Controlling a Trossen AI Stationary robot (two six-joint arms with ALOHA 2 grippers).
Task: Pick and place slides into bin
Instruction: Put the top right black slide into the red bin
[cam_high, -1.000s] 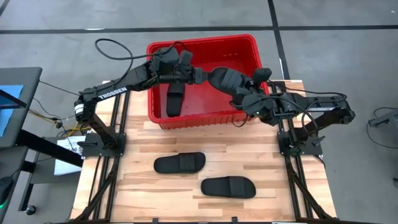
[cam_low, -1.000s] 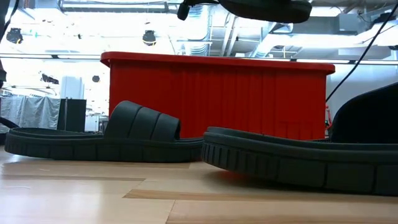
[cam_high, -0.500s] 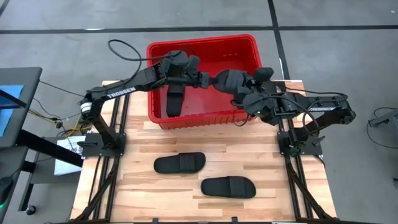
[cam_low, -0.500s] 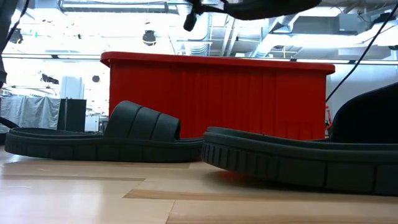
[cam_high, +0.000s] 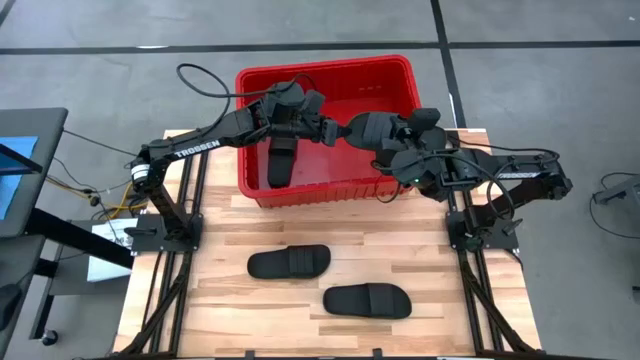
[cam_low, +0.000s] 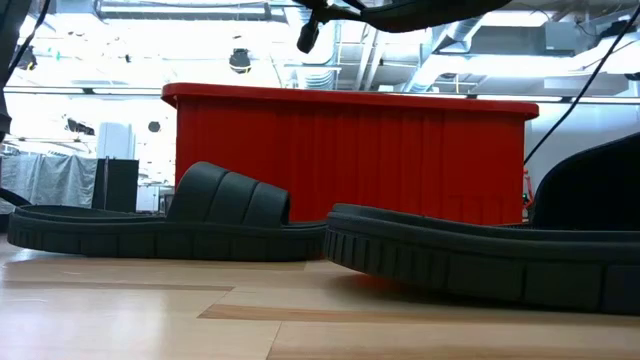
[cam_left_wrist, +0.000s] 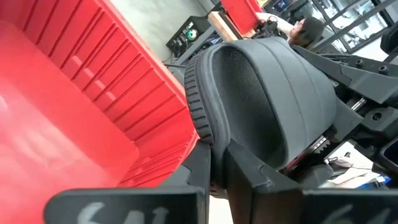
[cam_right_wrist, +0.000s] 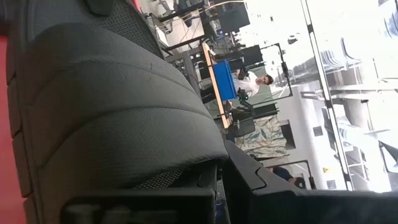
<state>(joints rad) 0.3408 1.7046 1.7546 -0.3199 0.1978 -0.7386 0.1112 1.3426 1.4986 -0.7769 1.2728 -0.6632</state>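
Two slides lying flat on the wooden table in the lower centre of the overhead frame: nearest slide toward the lower right, second slide just above and to its left, well apart from both arms. Same pair filling the foreground at table height, second slide on the left with its ribbed strap raised, nearest slide on the right. Behind them, toward the upper centre, red bin with a third slide resting inside near its left wall. Above the bin's right half, a fourth slide held in the air between both arms. Left gripper, reaching in from the left, fingers pressed together on the edge of the sole, seen up close from its wrist. Right gripper, coming from the right, clamped shut on the same slide's other end, ribbed strap filling its wrist picture. Beyond the table, blurred room with a person far off.
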